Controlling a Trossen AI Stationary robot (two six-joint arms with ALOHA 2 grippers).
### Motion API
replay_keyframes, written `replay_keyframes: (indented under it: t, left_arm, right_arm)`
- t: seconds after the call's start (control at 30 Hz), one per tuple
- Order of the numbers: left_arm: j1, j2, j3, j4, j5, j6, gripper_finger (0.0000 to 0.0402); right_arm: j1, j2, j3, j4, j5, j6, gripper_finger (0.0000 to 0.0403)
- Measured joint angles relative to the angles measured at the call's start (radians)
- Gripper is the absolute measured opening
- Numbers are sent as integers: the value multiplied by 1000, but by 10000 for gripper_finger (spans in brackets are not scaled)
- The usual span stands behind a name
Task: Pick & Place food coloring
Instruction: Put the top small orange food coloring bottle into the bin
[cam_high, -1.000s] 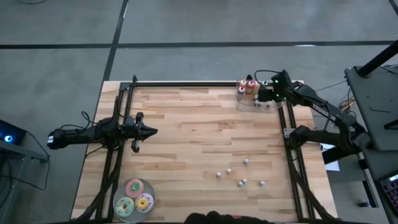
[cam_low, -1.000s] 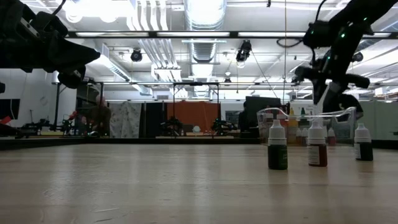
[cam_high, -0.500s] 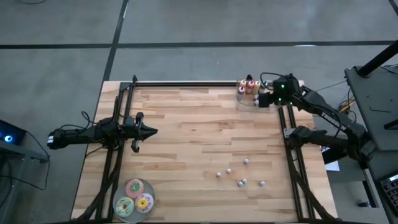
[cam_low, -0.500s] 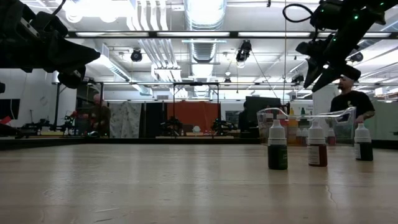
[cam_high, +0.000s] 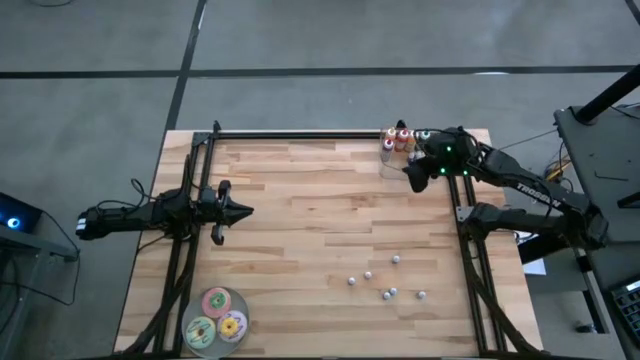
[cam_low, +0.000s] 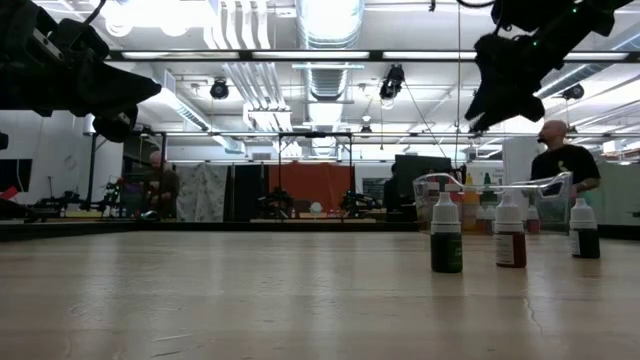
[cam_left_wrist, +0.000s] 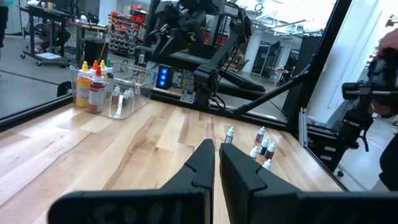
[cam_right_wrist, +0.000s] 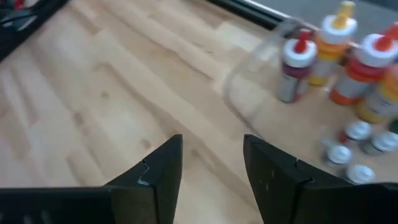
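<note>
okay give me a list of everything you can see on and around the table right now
Loose bottles: six, pale caps, dark bodies, standing on the table's near right part.
Clear bin: one, see-through, far right corner of the table.
Bottles in bin: several, red, orange and yellow with pale caps, plus small ones beside them.
Discs: three, pink, green, yellow, near left corner.
Table: one, light wood.
People: two in the room behind, one right, one left.
Left pincer: shut, empty, over the table's left side.
Right pincer: open, empty, just beside the bin.
</note>
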Motion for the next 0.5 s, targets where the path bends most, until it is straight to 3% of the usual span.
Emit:
replay_keyframes:
  t: [0.23,0.5]
  left_arm:
    - [0,0,0,0,0,0,0]
    - [0,0,0,0,0,0,0]
  right_arm:
    - [172,0,52,19,3,4,162]
    - [465,33,103,13,3,8,161]
